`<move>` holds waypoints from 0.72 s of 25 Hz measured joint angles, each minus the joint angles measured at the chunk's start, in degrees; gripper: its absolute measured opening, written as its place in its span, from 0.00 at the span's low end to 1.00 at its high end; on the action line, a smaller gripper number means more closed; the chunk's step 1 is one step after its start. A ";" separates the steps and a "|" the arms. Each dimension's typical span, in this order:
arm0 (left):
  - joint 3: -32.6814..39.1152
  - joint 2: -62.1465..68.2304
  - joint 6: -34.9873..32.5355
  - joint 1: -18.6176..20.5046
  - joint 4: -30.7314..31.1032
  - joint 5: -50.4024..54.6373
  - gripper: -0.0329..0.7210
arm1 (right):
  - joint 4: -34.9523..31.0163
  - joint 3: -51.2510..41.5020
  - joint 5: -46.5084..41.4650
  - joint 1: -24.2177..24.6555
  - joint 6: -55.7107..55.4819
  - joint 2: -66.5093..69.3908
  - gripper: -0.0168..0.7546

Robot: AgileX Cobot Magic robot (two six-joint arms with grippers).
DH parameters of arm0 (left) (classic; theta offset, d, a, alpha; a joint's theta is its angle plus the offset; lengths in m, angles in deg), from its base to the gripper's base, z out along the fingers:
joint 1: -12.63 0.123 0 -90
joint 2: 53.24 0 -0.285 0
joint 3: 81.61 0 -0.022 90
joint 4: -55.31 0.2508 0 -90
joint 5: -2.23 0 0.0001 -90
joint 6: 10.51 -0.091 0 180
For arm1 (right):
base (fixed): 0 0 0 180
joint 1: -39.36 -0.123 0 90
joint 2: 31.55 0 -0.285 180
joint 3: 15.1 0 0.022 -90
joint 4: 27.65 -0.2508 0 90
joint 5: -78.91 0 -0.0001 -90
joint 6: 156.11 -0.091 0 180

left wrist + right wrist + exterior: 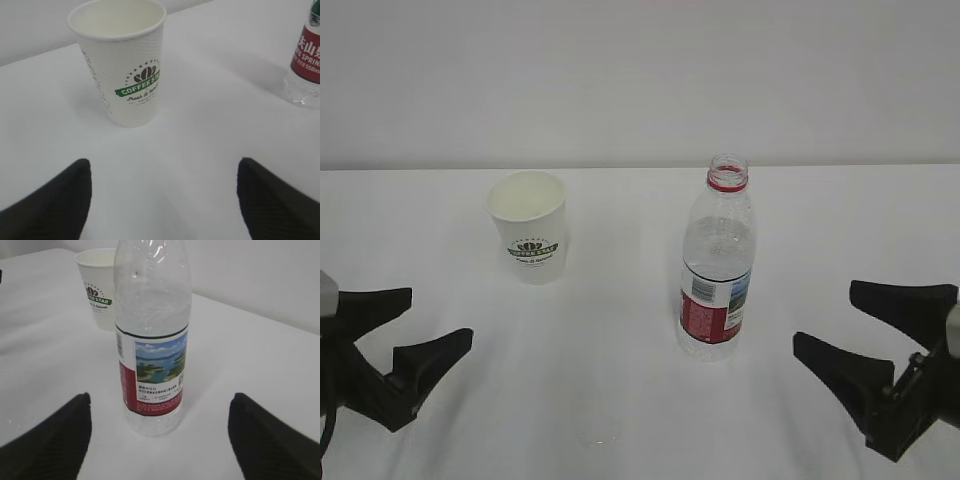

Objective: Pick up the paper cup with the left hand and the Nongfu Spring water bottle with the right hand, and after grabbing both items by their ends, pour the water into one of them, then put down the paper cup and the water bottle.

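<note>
Nothing was yet grasped: the paper cup [528,226] stood far left and the Nongfu Spring water bottle [717,262] upright right of it on the counter [620,330], both the left gripper [402,332] and right gripper [868,340] wide open and empty, so every step remained

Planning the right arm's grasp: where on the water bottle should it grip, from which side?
Grip the Nongfu Spring water bottle at its labelled lower body, coming in level from the right. It stands upright and uncapped, centred ahead of the right hand's open fingers; a low, level grip should avoid tipping it.
</note>
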State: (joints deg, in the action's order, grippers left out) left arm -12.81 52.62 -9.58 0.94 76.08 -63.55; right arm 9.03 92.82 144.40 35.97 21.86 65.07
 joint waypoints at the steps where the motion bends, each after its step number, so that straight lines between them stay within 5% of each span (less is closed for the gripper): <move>1: 0.00 0.00 0.00 0.00 -0.41 0.00 0.95 | 0.41 0.77 0.09 0.00 -0.14 0.84 0.87; 18: -0.31 0.00 -0.03 0.00 -0.78 0.00 0.94 | 6.94 15.18 0.13 0.00 -0.29 19.49 0.89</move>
State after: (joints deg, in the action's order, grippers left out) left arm -13.12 52.62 -9.61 0.94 75.30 -63.55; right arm 15.97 108.00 144.53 35.97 21.57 84.56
